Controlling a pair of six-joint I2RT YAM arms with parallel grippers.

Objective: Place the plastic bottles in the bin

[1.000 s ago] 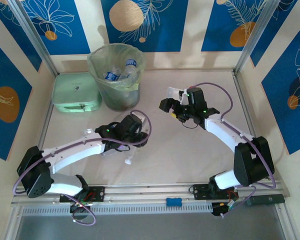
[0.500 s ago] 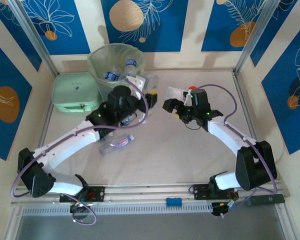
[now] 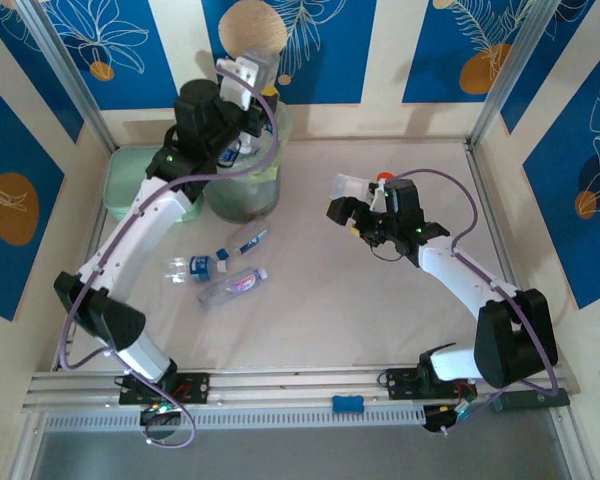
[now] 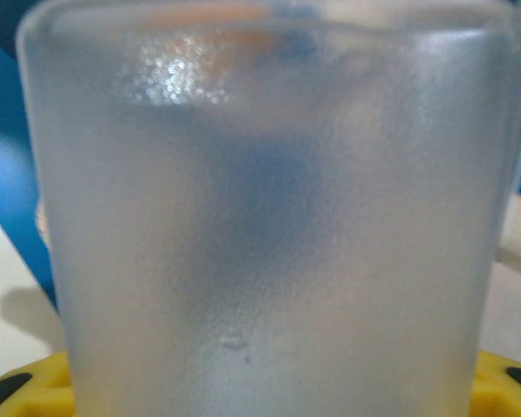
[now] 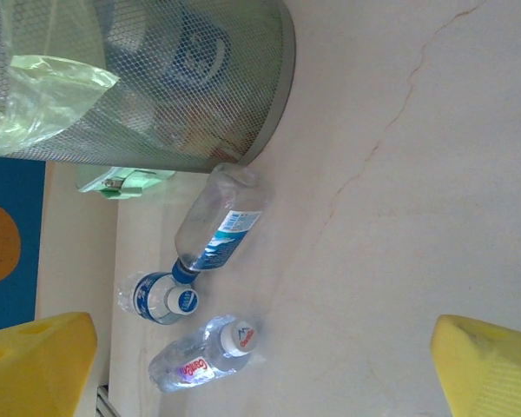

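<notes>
Overhead, left pincer (image 3: 237, 86) tight on frosted container (image 4: 260, 217); right pincer (image 5: 260, 369) wide apart, empty.

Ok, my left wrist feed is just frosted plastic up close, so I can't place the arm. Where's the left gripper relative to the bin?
Observer: In the top view, the left gripper is raised over the bin.
Operator: Any bottles not in yet?
Observer: Three plastic bottles lie on the table, just in front of the bin.
Operator: And the right arm?
Observer: The right gripper is open and empty, facing those bottles.
</notes>
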